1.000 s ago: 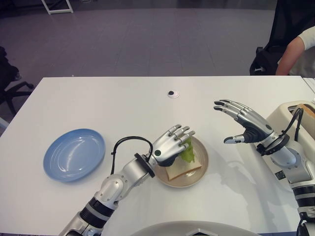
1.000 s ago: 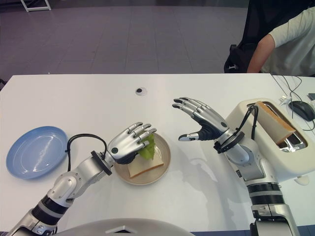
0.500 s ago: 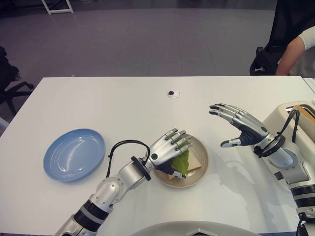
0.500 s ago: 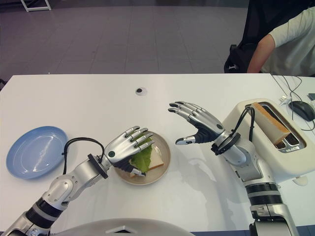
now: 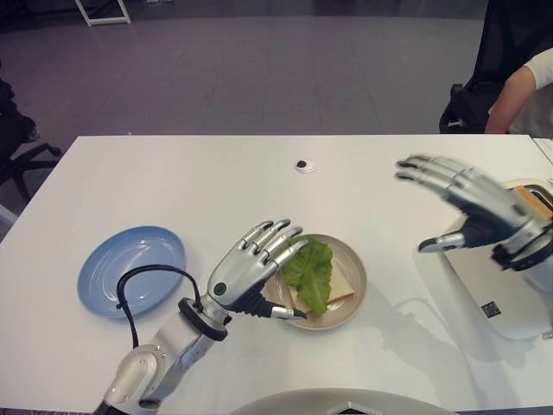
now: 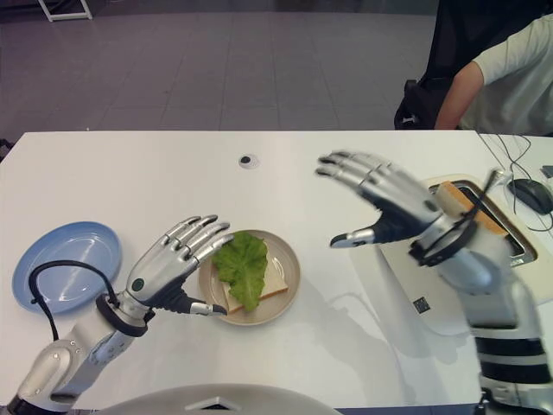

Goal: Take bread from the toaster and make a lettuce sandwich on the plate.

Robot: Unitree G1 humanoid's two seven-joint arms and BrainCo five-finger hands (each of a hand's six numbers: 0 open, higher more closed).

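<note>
lettuce (image 6: 241,266) down, my empty, spread right hand (image 6: 389,207) should pinch the toaster (image 6: 432,320) slice (image 5: 536,201) at 3 o'clock squarely, left hand (image 6: 168,264) open at 9 o'clock of the plate (image 6: 289,259).

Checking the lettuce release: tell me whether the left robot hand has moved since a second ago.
Yes. The left robot hand drew back leftward, off the round beige plate, fingers open.
</note>
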